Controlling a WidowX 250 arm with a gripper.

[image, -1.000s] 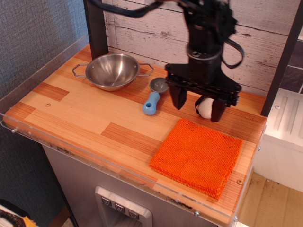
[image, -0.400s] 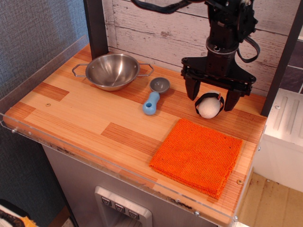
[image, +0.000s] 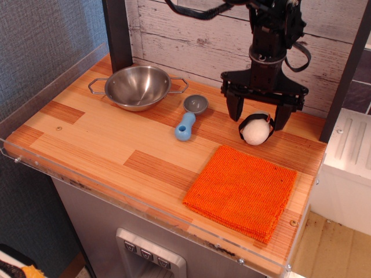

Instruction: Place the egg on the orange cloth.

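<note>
I see the egg [image: 256, 129] resting on the worktop [image: 116, 145], just behind the far edge of the cloth [image: 240, 191] and not on it. My gripper [image: 258, 117] hangs right above the egg with its jaws spread wide, one on each side, holding nothing. Whether the tips touch the egg I cannot tell. To the left lies a blue-handled scoop [image: 188, 119], and further left a steel bowl [image: 138, 87].

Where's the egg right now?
The egg sits on the wooden table, just behind the orange cloth, below the open hand.
</note>
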